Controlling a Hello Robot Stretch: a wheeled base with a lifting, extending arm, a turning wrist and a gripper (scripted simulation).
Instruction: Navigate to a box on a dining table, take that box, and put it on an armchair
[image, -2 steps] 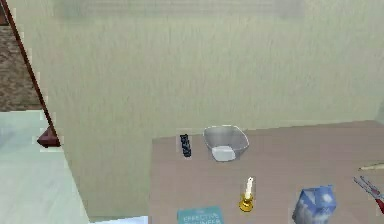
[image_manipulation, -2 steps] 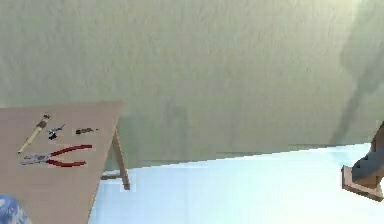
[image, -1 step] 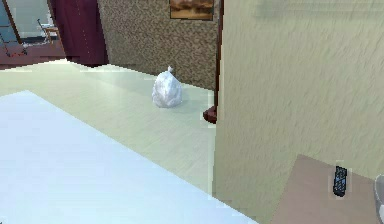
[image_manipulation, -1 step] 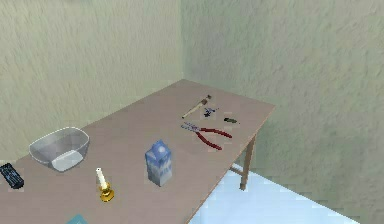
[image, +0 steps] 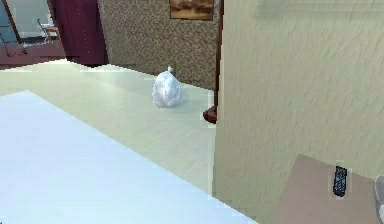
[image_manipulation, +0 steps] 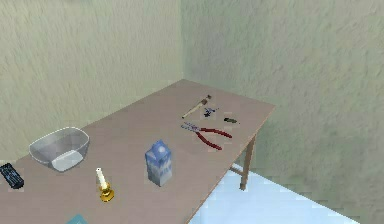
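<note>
1. The box (image_manipulation: 158, 162) is blue and white. It stands up on the brown table (image_manipulation: 140, 125), near the table's front edge.
2. A small yellow thing (image_manipulation: 102, 186) stands near it, toward the arm side view's left.
3. Farther left sits a see-through bowl (image_manipulation: 60, 150), then a dark remote (image_manipulation: 10, 176).
4. Red pliers (image_manipulation: 207, 135) lie farther along the table, well apart from the box.
5. In the forward view, a white bag (image: 167, 90) sits on the floor by the wall.
6. I cannot tell the gripper's state.
</note>
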